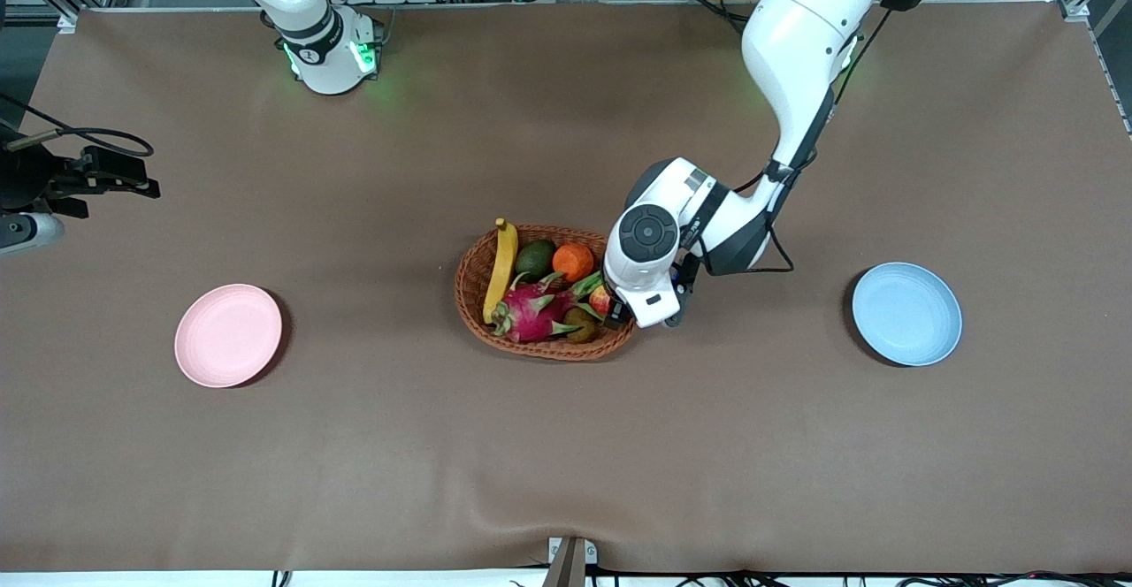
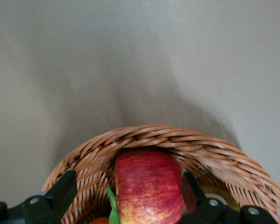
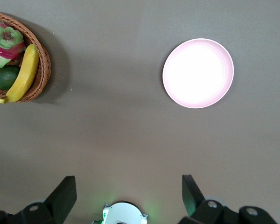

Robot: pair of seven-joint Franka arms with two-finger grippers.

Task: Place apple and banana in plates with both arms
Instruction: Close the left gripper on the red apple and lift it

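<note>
On the table, nearest the front camera: a round shallow pale pink plate (image 1: 228, 335) toward the right arm's end and a round shallow light blue plate (image 1: 906, 313) toward the left arm's end, both bare, well apart from each other.
Between the plates: an oval woven brown basket (image 1: 539, 348) holding all the fruit.
Basket contents, nearer part: a large pink dragon fruit with green scales (image 1: 535, 311), a small brown fruit (image 1: 581, 325) just beside it, and the small round red apple with yellow patches (image 1: 601, 299) at the basket's end toward the left arm.
Basket contents, farther part: a dark green avocado (image 1: 535, 259) and a plain orange ball of fruit (image 1: 573, 262).
Banana: the long curved yellow banana (image 1: 500, 270) lies along the basket's rim toward the right arm's end, stem tip farthest from the front camera.
Left gripper: the black two-finger left gripper (image 2: 126, 198) is down in the basket with its fingers (image 2: 63, 191) spread wide, one on each side of the apple (image 2: 148, 186); whether they touch it I cannot tell.
Right gripper: the black right gripper (image 3: 127, 196) waits high over bare table at the right arm's end, fingers (image 3: 64, 195) spread apart, holding nothing, farther from the front camera than the pink plate (image 3: 198, 73).
Farthest: the white arm bases, lit green, at the table's edge.
</note>
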